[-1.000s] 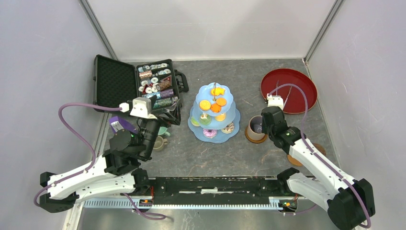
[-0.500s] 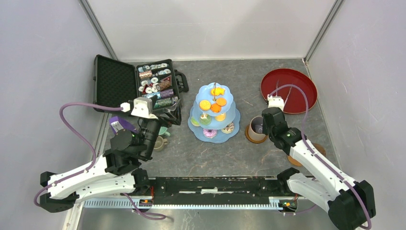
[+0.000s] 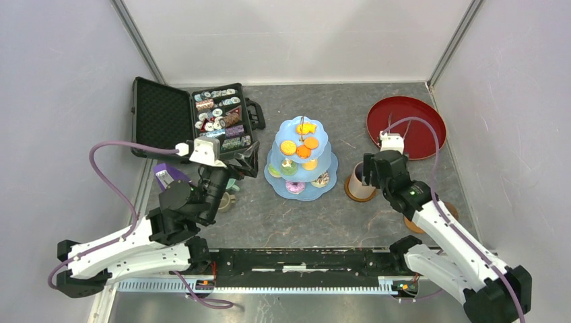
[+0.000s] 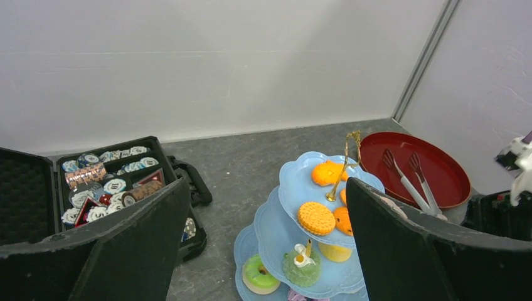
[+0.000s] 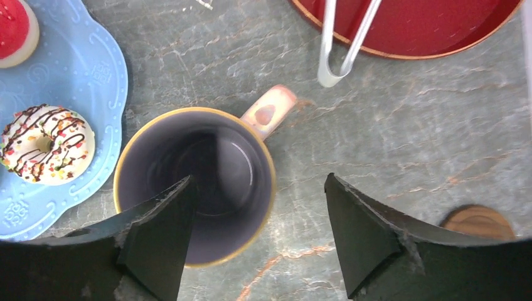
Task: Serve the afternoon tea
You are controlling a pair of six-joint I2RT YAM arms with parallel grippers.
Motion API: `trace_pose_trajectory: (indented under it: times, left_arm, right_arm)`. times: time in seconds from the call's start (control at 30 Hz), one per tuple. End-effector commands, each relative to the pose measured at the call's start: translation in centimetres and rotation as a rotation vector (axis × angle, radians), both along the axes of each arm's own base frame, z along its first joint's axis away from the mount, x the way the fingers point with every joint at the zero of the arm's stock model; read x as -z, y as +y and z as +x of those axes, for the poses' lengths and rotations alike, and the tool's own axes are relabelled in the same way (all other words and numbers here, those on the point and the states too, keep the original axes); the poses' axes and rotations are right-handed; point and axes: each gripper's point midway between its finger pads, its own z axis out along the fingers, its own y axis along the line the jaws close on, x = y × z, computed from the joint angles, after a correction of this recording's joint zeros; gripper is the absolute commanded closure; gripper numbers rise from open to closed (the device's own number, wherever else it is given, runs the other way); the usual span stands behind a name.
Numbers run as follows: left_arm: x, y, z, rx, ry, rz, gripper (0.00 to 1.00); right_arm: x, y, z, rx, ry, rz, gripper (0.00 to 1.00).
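Observation:
The pale-blue three-tier cake stand (image 3: 301, 160) (image 4: 295, 219) stands mid-table with orange biscuits (image 4: 315, 217), a green donut (image 4: 259, 276) and a sprinkled donut (image 5: 47, 143). To its right a tan mug (image 3: 359, 180) (image 5: 194, 185) stands upright on a brown coaster (image 3: 355, 196). My right gripper (image 3: 369, 171) (image 5: 257, 232) hovers open over it. One finger is above the mug's mouth and the other outside its right wall, gripping nothing. My left gripper (image 3: 246, 161) (image 4: 266, 251) is open and empty, left of the stand. A green cup (image 3: 231, 183) and a small olive cup (image 3: 224, 200) sit under the left arm.
An open black case of poker chips (image 3: 192, 120) (image 4: 106, 188) lies at the back left. A round dark-red tray (image 3: 406, 126) (image 4: 420, 169) with white tongs (image 5: 342, 44) is at the back right. A second coaster (image 3: 421, 223) (image 5: 480, 221) lies partly under the right arm.
My right gripper has gone from shut to open, over the mug, which stays on its coaster. My left gripper has shifted slightly right toward the stand.

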Motion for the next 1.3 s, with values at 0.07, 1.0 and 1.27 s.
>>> trace_pose_trajectory:
  times: [0.07,1.0,1.27]
  left_arm:
    - [-2.0,-0.6,-0.5,0.056,0.003,-0.062,0.0]
    - [-6.5,-3.3,-2.3,0.247,0.04,-0.156,0.0]
    - [-4.9,-3.1,-1.8,0.21,0.026,-0.116,0.0]
  right_arm:
    - [-4.1,-3.0,-1.1,0.146,-0.102,-0.017,0.08]
    - [10.5,-14.2,-8.8,0.908,0.087,0.26,0.11]
    - [12.2,-10.7,-6.5,0.727,0.087,0.431,0.2]
